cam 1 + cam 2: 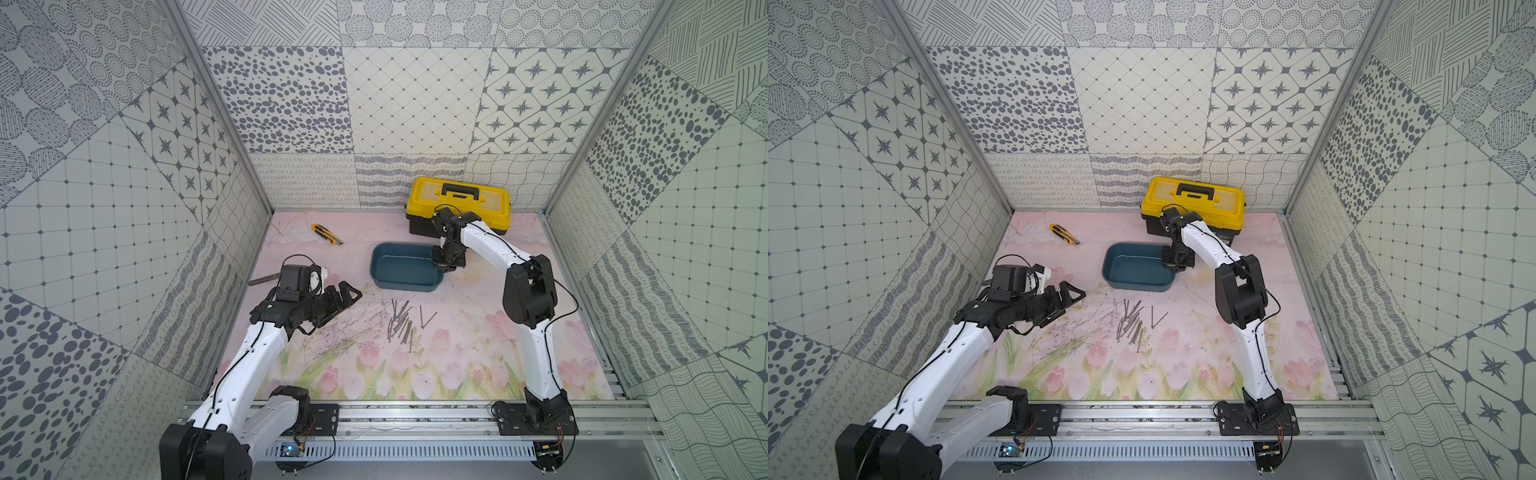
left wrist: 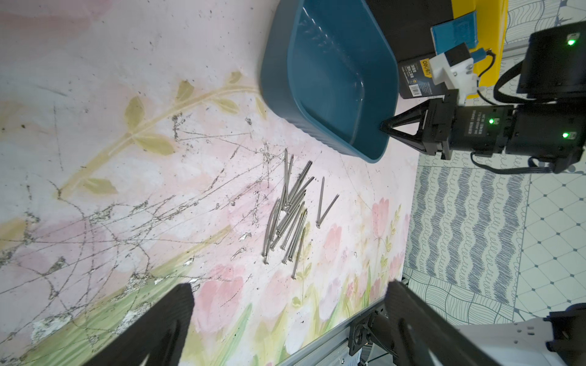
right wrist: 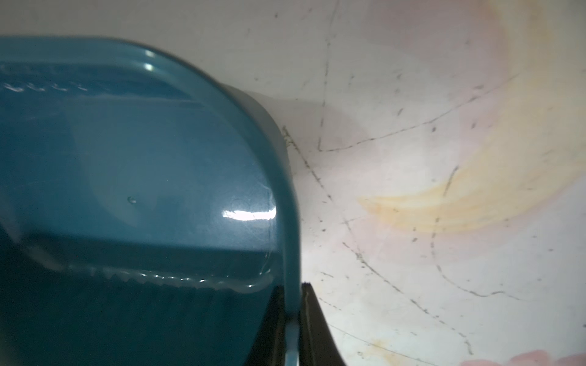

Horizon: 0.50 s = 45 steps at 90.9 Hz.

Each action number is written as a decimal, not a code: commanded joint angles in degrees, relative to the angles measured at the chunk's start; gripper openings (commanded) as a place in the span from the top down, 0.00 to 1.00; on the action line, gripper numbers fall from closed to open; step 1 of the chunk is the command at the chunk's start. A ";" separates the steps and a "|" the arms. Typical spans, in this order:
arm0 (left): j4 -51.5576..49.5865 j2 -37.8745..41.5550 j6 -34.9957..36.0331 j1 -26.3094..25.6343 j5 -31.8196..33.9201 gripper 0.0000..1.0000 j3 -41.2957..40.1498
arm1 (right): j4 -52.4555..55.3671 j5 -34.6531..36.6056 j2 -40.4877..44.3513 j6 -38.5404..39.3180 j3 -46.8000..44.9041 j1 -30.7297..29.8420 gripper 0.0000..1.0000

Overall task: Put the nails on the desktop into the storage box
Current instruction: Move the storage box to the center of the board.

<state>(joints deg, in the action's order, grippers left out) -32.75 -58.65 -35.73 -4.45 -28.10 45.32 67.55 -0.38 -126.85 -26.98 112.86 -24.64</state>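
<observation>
1. Patterned grey-and-white walls (image 1: 415, 104) on three sides.
2. Desktop (image 1: 457, 353): pink tulip print, badly scratched.
3. Left arm (image 1: 249, 361): stretched low by the left edge. The left gripper (image 1: 349, 301) has its jaws spread wide, holds nothing and points toward the centre.
4. Right arm (image 1: 536, 349): elbow raised, wrist bent down. The right gripper (image 2: 387, 126) is clamped on the storage box's right rim.
5. Toolbox (image 1: 461, 199): back edge, right of centre.
6. Storage box (image 1: 403, 286): middle of the desktop, long axis parallel to the back edge.
7. Utility knife (image 1: 327, 234): near the back left corner.
8. Metal bar (image 1: 264, 279): left edge, partly hidden.
9. Nails (image 1: 401, 322): clustered just in front of the storage box and apart from it. Their long axes run roughly front to back, heads toward the front edge.
</observation>
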 commanded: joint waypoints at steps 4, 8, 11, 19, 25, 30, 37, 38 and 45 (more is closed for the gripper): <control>0.90 -1.37 1.70 -0.22 -1.17 0.01 1.31 | 0.22 4.99 4.66 8.16 -1.89 1.78 1.00; 1.05 -1.80 1.71 -0.35 -1.28 0.00 1.47 | 0.21 5.13 5.26 8.56 -2.62 2.63 1.00; 1.29 -2.17 1.76 -0.34 -1.52 0.00 1.46 | 0.21 4.67 5.55 8.64 -3.16 3.37 1.00; 2.06 -3.17 1.88 -0.71 -2.27 0.00 1.62 | 0.17 2.79 5.45 8.61 -3.77 4.91 0.99; 2.44 -3.94 2.09 -1.18 -2.65 0.00 1.94 | 0.20 2.52 5.24 8.60 -3.49 5.13 0.95; 2.32 -4.41 2.61 -1.86 -2.48 0.00 2.57 | 0.13 2.22 5.32 8.46 -3.37 5.13 0.85; 1.62 -4.81 3.57 -3.01 -1.66 0.00 3.34 | 0.21 2.47 5.93 8.31 -3.47 5.13 0.68; 1.50 -4.85 3.70 -3.15 -1.64 0.00 3.49 | 0.21 2.66 6.20 8.27 -3.58 5.22 0.64; 0.79 -4.98 4.44 -3.75 -0.99 0.00 3.99 | 0.13 3.29 7.75 8.16 -3.87 5.37 0.46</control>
<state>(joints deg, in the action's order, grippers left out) -31.92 -62.98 -34.85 -6.79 -28.34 47.48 67.75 2.04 -122.93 -18.98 109.67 -19.05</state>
